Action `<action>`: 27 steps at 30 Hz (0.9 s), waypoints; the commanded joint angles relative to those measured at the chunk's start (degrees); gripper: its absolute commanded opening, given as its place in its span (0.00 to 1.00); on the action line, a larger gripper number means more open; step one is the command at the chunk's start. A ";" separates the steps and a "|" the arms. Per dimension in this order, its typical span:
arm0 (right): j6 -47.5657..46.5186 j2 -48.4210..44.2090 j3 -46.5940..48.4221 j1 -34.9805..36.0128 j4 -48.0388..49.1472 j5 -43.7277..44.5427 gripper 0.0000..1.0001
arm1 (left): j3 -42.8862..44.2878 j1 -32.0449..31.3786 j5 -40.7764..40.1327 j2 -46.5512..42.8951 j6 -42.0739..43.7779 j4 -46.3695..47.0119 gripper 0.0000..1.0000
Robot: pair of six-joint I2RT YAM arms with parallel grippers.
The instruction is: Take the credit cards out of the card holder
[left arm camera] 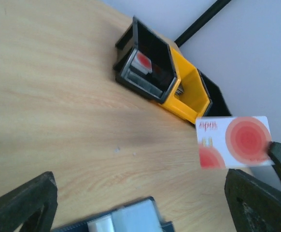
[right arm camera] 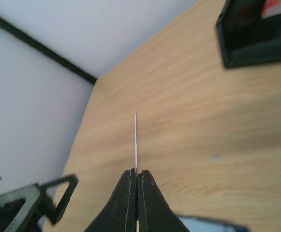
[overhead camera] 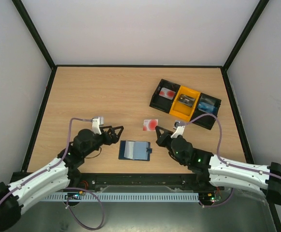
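At the card holder's one o'clock, the right gripper pinches a pinkish-white, red-spotted credit card. The left gripper gapes empty.

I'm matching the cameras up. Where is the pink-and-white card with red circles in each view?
Top external: card at centre, in the right gripper.
Left wrist: card right of middle, face showing.
Right wrist: card edge-on, a thin line above the shut fingers.
Shared landmark: the black-and-yellow tray, right rear, top centre, top right.
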 commanded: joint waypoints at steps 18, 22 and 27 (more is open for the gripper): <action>-10.87 19.32 8.59 -44.54 19.05 -22.84 0.02 | -1.76 13.93 33.50 6.31 -9.12 7.26 0.87; -10.50 29.18 13.34 -46.82 24.72 -22.99 0.02 | -2.14 13.95 33.40 6.26 -9.55 7.46 0.88; -9.74 37.73 17.85 -47.22 28.13 -19.08 0.02 | -3.45 14.02 33.25 6.45 -10.94 8.29 0.90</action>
